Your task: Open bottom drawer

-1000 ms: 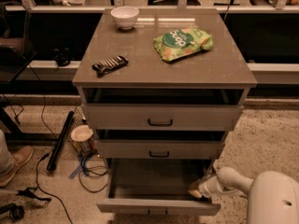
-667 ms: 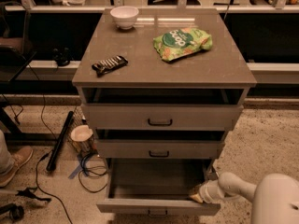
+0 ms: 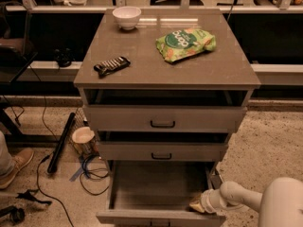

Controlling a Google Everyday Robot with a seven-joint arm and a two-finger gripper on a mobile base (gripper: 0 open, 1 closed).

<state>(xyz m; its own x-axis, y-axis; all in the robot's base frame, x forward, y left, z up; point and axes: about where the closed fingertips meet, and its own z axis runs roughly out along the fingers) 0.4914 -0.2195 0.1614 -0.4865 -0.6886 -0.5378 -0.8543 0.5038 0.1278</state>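
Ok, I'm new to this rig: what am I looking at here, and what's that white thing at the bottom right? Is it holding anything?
There is only one camera picture. It looks down at the front of a grey-beige cabinet with three drawers. The white rounded shape at the lower right is the robot's arm. The gripper is its tip, at the right end of the bottom drawer, just behind the drawer's front panel. That drawer stands pulled well out, and the two above it sit further in. The picture does not show whether the gripper holds anything. On the cabinet top lie a white bowl, a green snack bag and a dark wrapped bar. On the floor to the left are a cup and cables.
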